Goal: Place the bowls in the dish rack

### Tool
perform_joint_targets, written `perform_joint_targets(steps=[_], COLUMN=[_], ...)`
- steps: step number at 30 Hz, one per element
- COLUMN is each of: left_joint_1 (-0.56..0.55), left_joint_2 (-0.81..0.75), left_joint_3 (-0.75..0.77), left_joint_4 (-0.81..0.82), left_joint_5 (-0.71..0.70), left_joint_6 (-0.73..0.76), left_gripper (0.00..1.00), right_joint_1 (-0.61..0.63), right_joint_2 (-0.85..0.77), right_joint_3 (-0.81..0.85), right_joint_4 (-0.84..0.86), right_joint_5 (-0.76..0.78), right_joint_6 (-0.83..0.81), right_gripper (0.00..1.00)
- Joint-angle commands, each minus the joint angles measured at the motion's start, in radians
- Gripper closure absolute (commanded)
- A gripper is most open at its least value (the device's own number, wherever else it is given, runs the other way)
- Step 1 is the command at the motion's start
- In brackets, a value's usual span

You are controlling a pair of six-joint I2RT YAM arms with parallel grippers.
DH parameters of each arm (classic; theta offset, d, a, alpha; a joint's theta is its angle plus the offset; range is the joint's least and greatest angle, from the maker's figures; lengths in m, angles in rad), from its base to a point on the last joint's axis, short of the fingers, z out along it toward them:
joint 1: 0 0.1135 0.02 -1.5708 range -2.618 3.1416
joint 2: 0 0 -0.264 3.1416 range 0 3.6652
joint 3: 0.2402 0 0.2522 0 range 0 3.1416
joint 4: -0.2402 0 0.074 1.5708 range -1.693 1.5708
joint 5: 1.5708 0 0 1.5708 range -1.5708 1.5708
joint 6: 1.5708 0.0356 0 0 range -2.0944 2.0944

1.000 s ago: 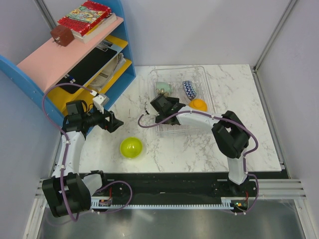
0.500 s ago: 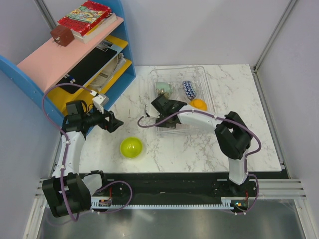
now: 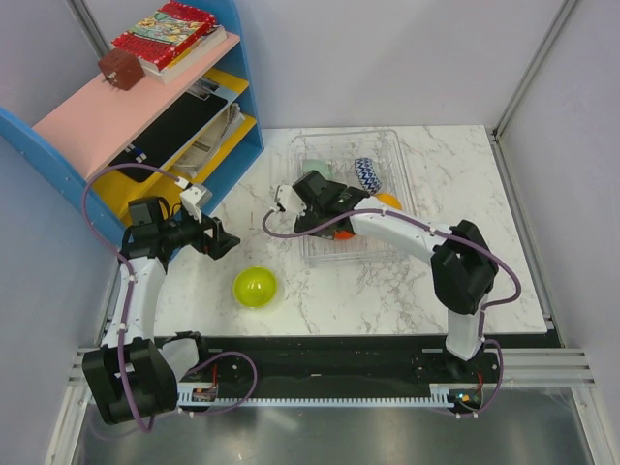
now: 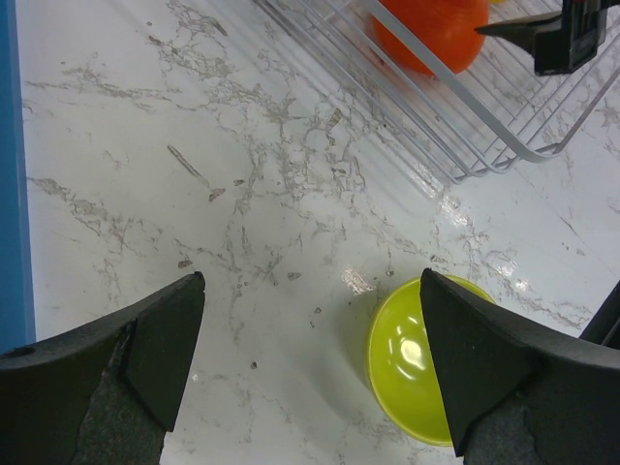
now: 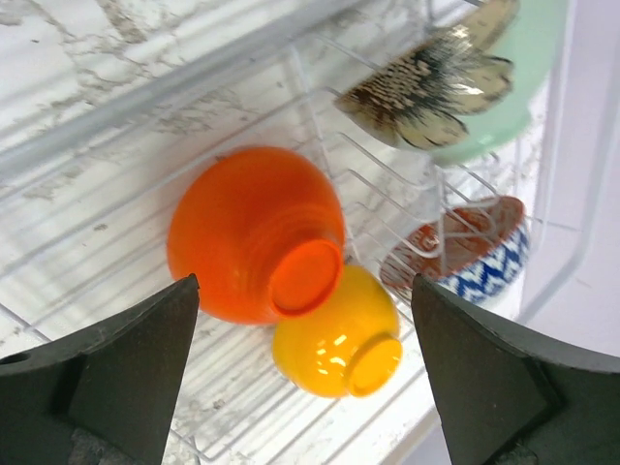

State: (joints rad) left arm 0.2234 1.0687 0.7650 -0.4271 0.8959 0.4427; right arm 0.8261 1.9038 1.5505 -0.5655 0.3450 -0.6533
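Marble tabletop [image 4: 242,194] filled my left gripper's [image 4: 312,281] wide-spread gap; my right gripper [image 5: 305,281] hung released over the red-orange bowl [image 5: 242,228], centre frame.

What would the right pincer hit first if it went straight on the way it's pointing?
Most likely the red-orange bowl in the dish rack; it sits dead ahead between the fingers of the open right pincer, though depth is hard to judge.

Top view looks down; 2 close wrist views share the dish rack [image 5: 126,105].
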Motion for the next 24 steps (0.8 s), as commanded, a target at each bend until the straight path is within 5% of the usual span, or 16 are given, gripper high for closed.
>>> perform_joint_targets(steps=[1,11,24], left_joint_1=[0.008,0.007,0.007], left_joint_2=[-0.013,0.042,0.079], left_joint_3=[0.000,0.117,0.126], left_joint_4=[0.024,-0.258,-0.533], left_joint_5=[0.031,0.072,0.017], left_joint_6=[0.002,0.264,0.533], left_gripper=[0.02,0.00,0.00], right_joint_1=[-0.028,-0.199,-0.193], right_joint_2=[-0.104,-0.100,-0.034], right_joint_3=[0.020,-0.066,-0.072], right_joint_4=[-0.013,-0.034,-0.073], right_joint_5=[0.107,0.120,-0.007], right_joint_6=[0.009,-0.014,0.012], right_gripper=[0.02,0.03,0.02])
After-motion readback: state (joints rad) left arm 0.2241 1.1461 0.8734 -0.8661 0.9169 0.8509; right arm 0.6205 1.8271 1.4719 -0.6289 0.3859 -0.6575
